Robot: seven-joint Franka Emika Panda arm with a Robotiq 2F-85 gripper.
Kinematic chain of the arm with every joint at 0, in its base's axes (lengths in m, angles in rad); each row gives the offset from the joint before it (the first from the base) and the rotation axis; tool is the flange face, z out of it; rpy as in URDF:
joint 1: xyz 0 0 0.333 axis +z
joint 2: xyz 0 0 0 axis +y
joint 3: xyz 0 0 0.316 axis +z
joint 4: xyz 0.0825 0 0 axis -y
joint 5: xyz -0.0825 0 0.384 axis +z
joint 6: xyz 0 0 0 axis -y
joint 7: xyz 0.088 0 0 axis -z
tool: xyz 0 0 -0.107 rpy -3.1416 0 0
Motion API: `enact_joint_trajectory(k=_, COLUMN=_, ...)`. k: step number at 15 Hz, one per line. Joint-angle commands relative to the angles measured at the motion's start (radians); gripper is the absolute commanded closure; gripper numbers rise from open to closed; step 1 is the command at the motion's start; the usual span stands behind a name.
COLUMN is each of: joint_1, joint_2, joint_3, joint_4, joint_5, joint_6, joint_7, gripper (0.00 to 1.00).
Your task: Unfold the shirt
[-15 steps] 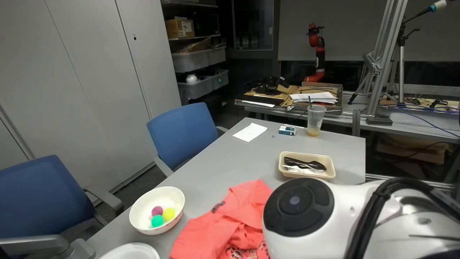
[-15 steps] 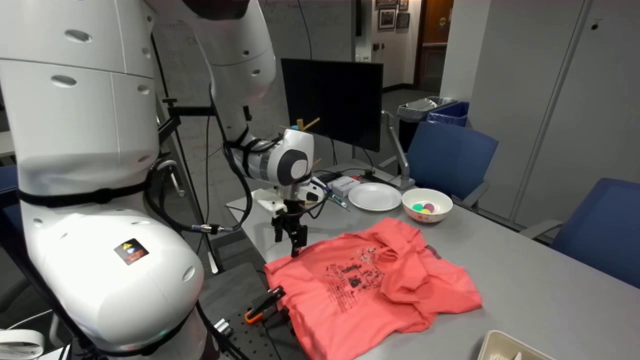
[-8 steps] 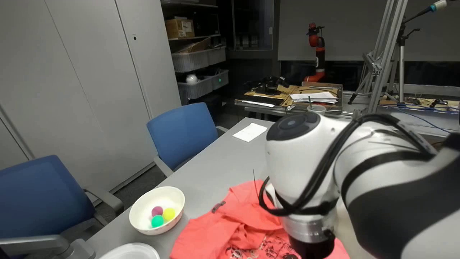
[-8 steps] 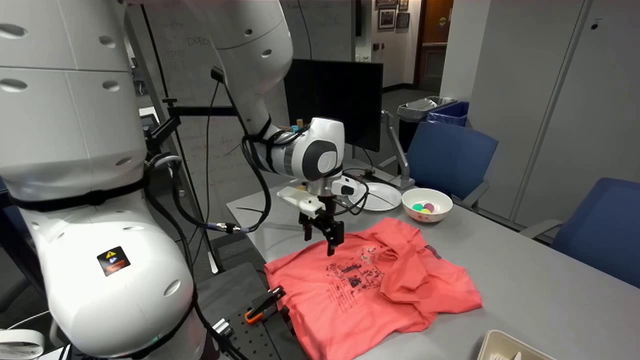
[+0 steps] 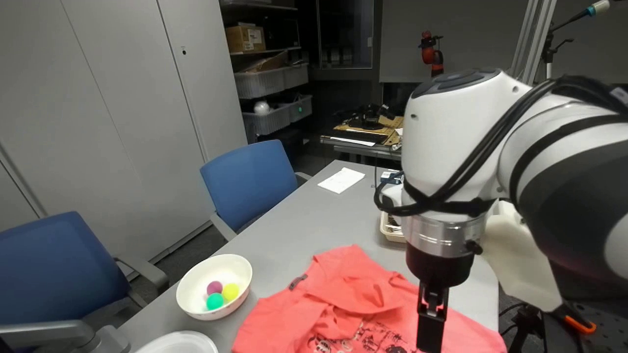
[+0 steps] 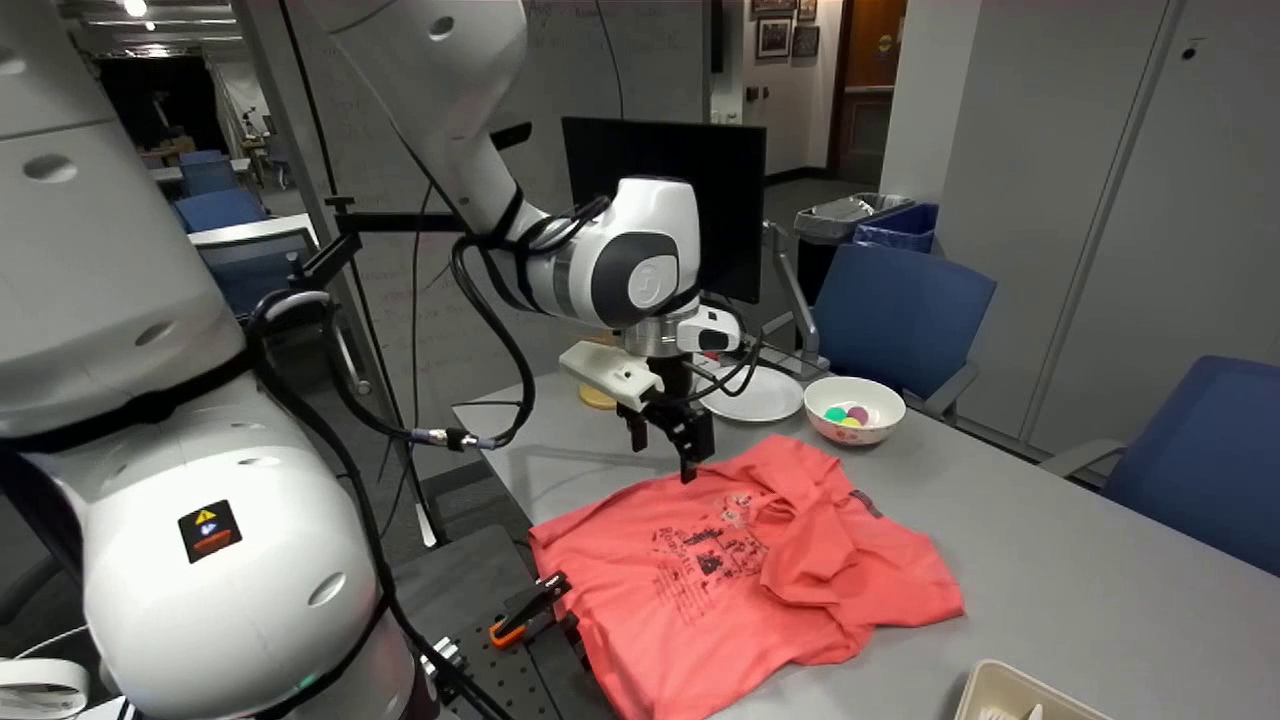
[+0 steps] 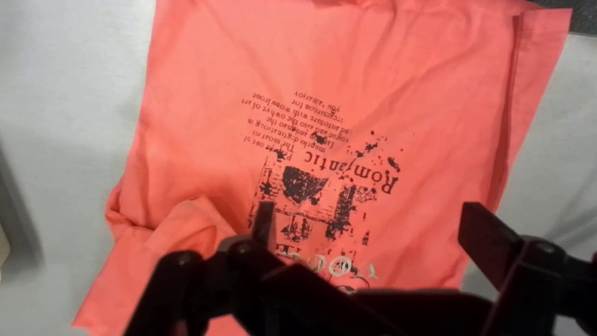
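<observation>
The coral-red shirt lies on the grey table, its printed body spread out fairly flat. Its collar end, with a dark tag, is bunched in loose folds. In the wrist view the shirt shows a narrow doubled strip along its right edge and a crumpled fold at lower left. My gripper hangs above the shirt's printed middle, apart from the cloth as far as I can tell. Seen from the wrist, the gripper is open over the print, its fingers wide apart with nothing held.
A white bowl with coloured balls stands beside the shirt, close to a white plate. A beige tray holds cutlery. A monitor rises behind the arm. A clamp sits at the table edge near the base.
The arm has risen, and my gripper has moved from the shirt's near corner towards its printed middle, coming into the first exterior view. It stays open. The shirt looks unmoved.
</observation>
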Motion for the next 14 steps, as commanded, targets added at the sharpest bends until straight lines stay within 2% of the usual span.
enact_joint_trajectory(k=1, joint_1=-0.011, joint_2=-0.205, joint_3=0.019, joint_4=-0.132, joint_5=0.027, joint_6=0.020, joint_7=-0.019, gripper=0.00)
enact_joint_trajectory(k=2, joint_1=-0.009, joint_2=-0.253, joint_3=0.021, joint_4=-0.159, joint_5=0.028, joint_6=0.022, joint_7=-0.018, gripper=0.00)
enact_joint_trajectory(k=3, joint_1=-0.014, joint_2=-0.219, joint_3=0.026, joint_4=-0.071, joint_5=0.018, joint_6=-0.016, joint_7=-0.008, gripper=0.00)
enact_joint_trajectory(k=7, joint_1=-0.021, joint_2=-0.311, joint_3=0.040, joint_4=-0.064, joint_5=0.007, joint_6=0.004, joint_7=0.005, gripper=0.00)
enact_joint_trajectory(k=8, joint_1=-0.016, joint_2=-0.366, joint_3=0.038, joint_4=-0.118, joint_5=0.016, joint_6=0.026, joint_7=0.000, gripper=0.00)
enact_joint_trajectory(k=10, joint_1=-0.017, joint_2=-0.355, joint_3=0.041, joint_4=-0.065, joint_5=0.021, joint_6=0.008, joint_7=0.002, gripper=0.00)
enact_joint_trajectory(k=12, joint_1=-0.008, joint_2=-0.399, joint_3=0.040, joint_4=-0.076, joint_5=0.040, joint_6=0.006, joint_7=0.005, gripper=0.00)
enact_joint_trajectory(k=13, joint_1=-0.006, joint_2=-0.439, joint_3=0.037, joint_4=-0.118, joint_5=0.051, joint_6=0.021, joint_7=0.007, gripper=0.00)
enact_joint_trajectory(k=14, joint_1=-0.017, joint_2=-0.357, joint_3=0.041, joint_4=-0.061, joint_5=0.036, joint_6=-0.002, joint_7=-0.008, gripper=0.00)
